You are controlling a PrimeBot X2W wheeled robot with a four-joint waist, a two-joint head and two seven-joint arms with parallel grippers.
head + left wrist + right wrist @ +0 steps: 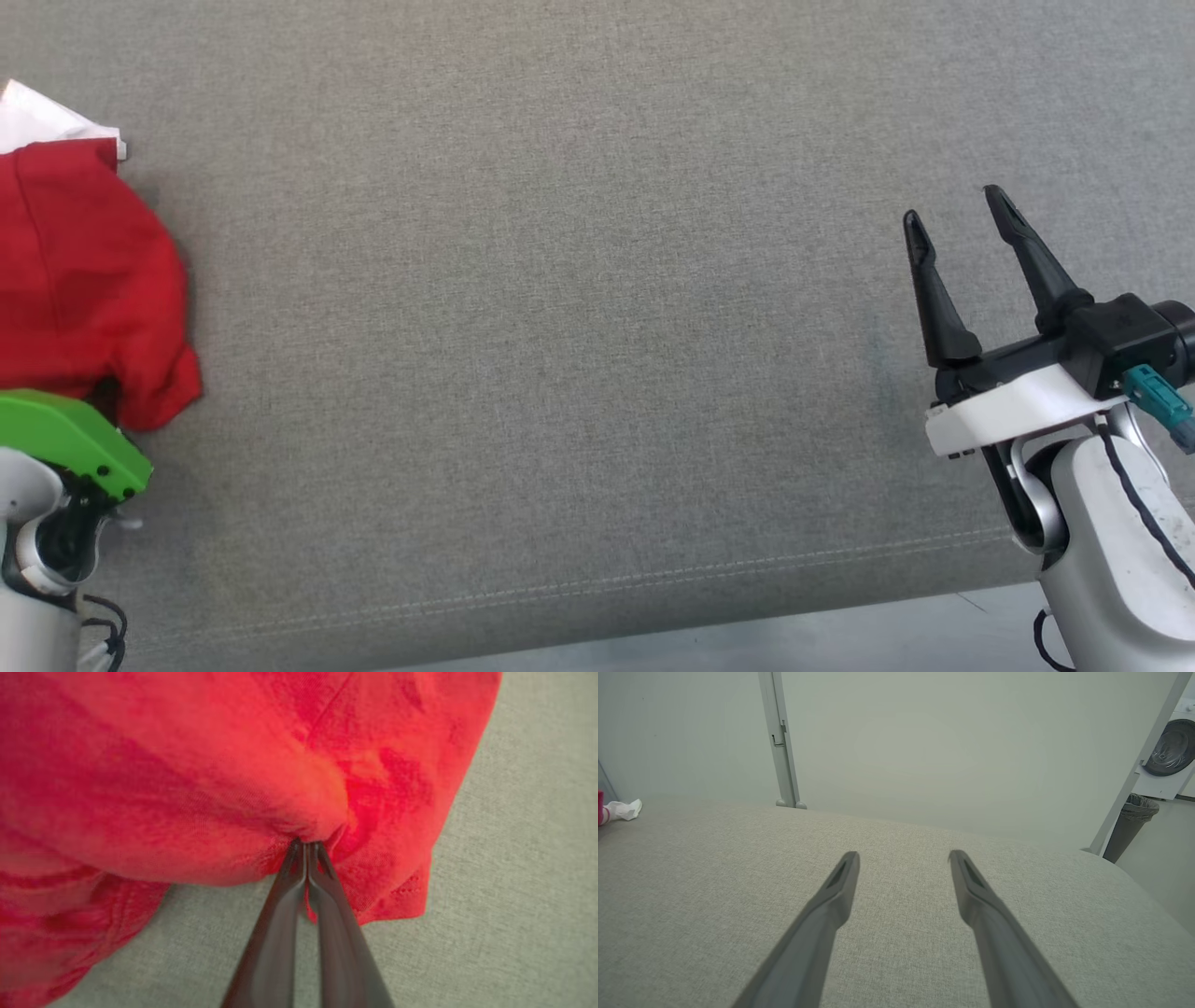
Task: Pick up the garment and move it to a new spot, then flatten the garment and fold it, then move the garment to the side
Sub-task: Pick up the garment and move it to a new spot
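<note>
The left pincer (pixel 306 845) was closed, its 2 dark fingers (pixel 275 924) pressed together at the tips on a pinched fold of the red garment (pixel 187 774). The fabric bunched directly ahead of the fingertips and spread to both sides of them, with the larger mass to their left in the left wrist view. A hemmed corner sat just to the right of the fingers. The grey upholstered surface (pixel 579 327) showed beneath, on either side of the fingers. Whether the garment was raised off that surface could not be determined. In the head view, the garment formed a crumpled heap directly ahead of the left arm's green wrist cover (pixel 70 439), which overlapped its near edge. A white cloth (pixel 42 117) lay beyond the garment, touching the edge farthest from the left pincer. The right pincer (pixel 950 203) stood wide, its 2 fingers well apart over bare surface, with the garment well apart from it, far to its left. Beyond its fingertips, the right wrist view showed a metal post (pixel 780 742) ahead and to the left. A washing machine (pixel 1174 746) and a dark bin (pixel 1127 821) stood far to the right.
</note>
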